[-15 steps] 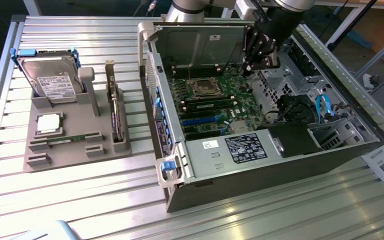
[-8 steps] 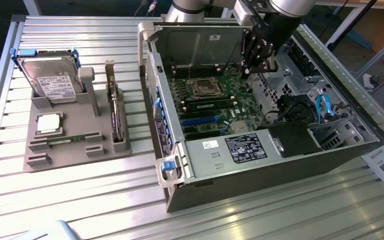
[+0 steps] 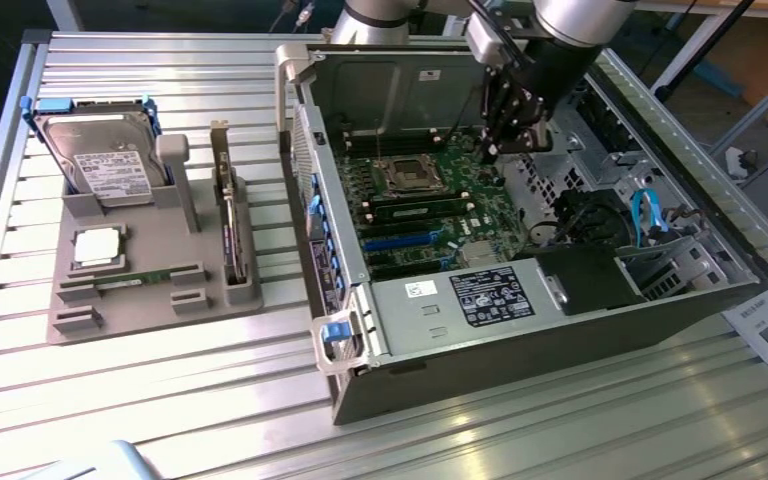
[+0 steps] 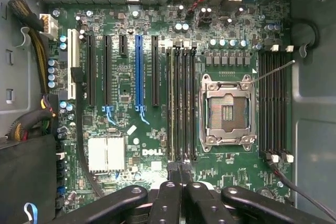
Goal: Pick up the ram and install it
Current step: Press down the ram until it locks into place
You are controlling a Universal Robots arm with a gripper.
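**A:** End effector status?

**B:** The end effector (image 3: 515,148) is closed. The fingertips (image 4: 170,192) are pressed together and nothing shows between them. It hangs inside the open case (image 3: 518,340), over the motherboard (image 3: 424,215).

**A:** What's directly under it?

**B:** In the wrist view the tips sit over one end of the bank of memory slots (image 4: 181,103), just beside the processor socket (image 4: 228,111). The socket is empty with its metal frame down. I can't tell whether the tips touch the slots or sit above them.

**A:** Where's the ram?

**B:** The ram (image 3: 131,281) stands on edge in the grey tray (image 3: 157,315) on the worktop (image 3: 157,400). That's at the exterior view's left, well apart from the end effector. It sits just on the near side of the square processor chip (image 3: 97,247).

**A:** What else is in the tray?

**B:** The hard drive (image 3: 104,155) stands tilted at the far end. The expansion card (image 3: 231,230) stands on edge along the tray's right side, between the ram and the case.

**A:** Is anything seated in the slots?

**B:** Can't tell. One slot looks lighter than its neighbours in the wrist view, nothing more than that.
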